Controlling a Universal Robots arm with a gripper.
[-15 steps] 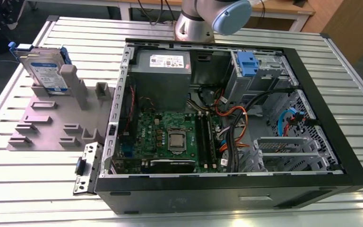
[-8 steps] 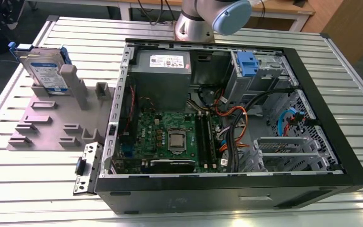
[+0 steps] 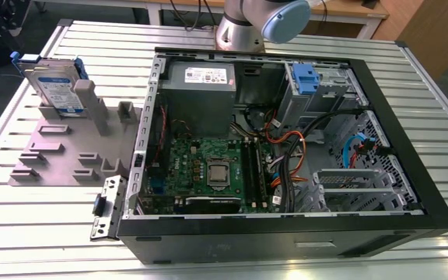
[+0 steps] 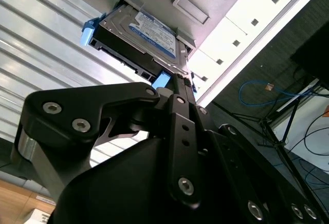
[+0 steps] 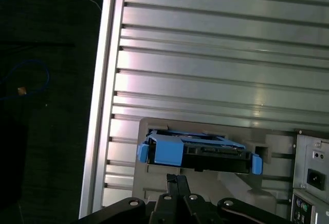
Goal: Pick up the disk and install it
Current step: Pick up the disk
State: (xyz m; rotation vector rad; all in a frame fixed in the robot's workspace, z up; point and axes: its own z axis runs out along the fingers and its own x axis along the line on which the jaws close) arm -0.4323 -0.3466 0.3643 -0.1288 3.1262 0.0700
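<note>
Blue-framed disk point(image 3: 55, 88) stands upright in grey rack point(image 3: 65, 160), near table point(image 3: 21, 227) edge

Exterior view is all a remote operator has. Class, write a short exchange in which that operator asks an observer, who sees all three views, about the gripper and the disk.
Operator: Where is the gripper relative to the disk?
Observer: In both wrist views the gripper points at the narrow edge of the disk and is close to it. I cannot tell if they touch.
Operator: Is it holding anything?
Observer: No. In the first wrist view its jaws stand together with nothing between them.
</note>
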